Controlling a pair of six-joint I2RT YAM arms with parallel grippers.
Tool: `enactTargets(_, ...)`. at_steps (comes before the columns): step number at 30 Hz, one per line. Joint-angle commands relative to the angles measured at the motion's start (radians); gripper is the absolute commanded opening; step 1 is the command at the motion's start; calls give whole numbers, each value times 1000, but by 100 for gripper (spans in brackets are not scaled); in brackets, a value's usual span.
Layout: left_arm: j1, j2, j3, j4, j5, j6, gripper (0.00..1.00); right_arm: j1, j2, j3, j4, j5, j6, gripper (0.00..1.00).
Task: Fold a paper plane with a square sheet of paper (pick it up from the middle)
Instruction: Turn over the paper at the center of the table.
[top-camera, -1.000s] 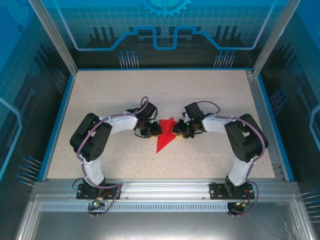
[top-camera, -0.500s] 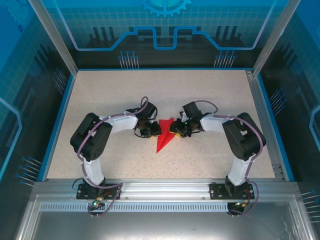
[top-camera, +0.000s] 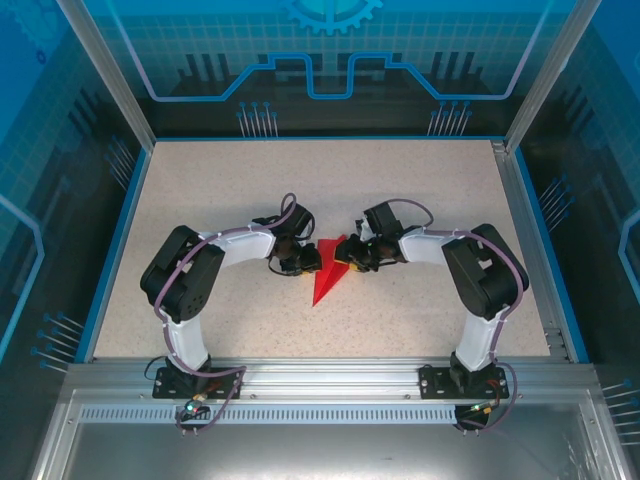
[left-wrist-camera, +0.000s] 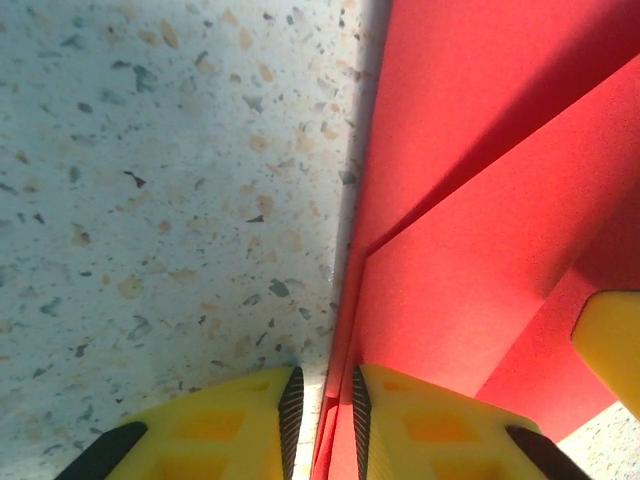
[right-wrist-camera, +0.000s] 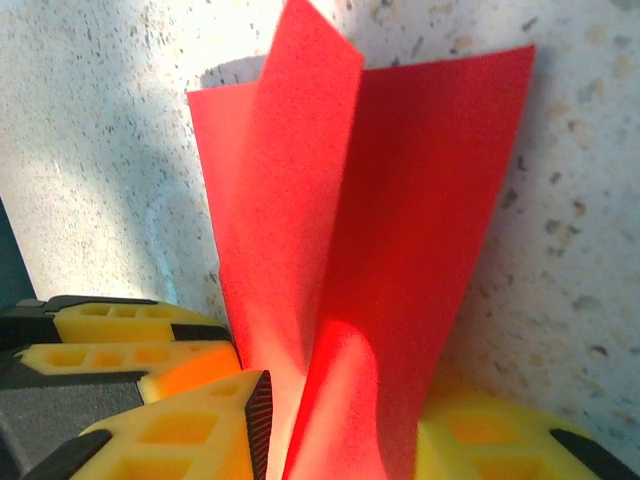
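Bright red paper plane (top-camera: 325, 280), speckled beige table (top-camera: 250, 180)

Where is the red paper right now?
In the top view, the red paper sits mid-table, between the left end effector and right end effector.

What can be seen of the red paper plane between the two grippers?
The paper plane is thin, matte, bright red paper folded into a narrow dart with layered flaps. It lies on the speckled table, its sharp tip toward the arm bases. One edge sits in the narrow gap of the left gripper; two raised flaps stand between the fingers of the right gripper. Firm clamping cannot be told.
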Motion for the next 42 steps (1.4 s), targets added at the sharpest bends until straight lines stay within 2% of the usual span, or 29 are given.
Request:
enactTargets(1, -11, 26, 0, -6, -8, 13, 25, 2, 21, 24, 60, -25, 4, 37)
enactTargets(8, -11, 26, -5, 1, -4, 6, 25, 5, 46, 36, 85, -34, 1, 38)
enactTargets(13, -11, 13, -12, 2, -10, -2, 25, 15, 72, 44, 116, -49, -1, 35)
enactTargets(18, -9, -13, -23, 6, -18, -10, 25, 22, 77, 56, 121, -48, -29, 26)
enactTargets(22, -9, -72, -54, 26, -32, -23, 25, 21, 57, 78, 80, -50, -77, 10)
enactTargets(24, -9, -127, -77, 35, -71, -35, 26, 19, 33, 102, 11, -37, -125, 6)
enactTargets(27, -9, -225, -121, 43, -154, -53, 29, 19, -18, 172, -185, 35, -253, 4)
enactTargets(31, -8, -355, -177, 32, -281, -72, 32, 22, -109, 276, -473, 223, -438, 4)
enactTargets(34, -3, -443, -225, 21, -366, -95, 34, 27, -152, 369, -684, 428, -530, 4)
enactTargets(39, 9, -557, -296, -3, -503, -150, 35, 63, -109, 547, -1001, 882, -565, 5)
enactTargets(42, 19, -598, -320, -28, -555, -176, 35, 117, -32, 648, -1149, 1090, -511, 6)
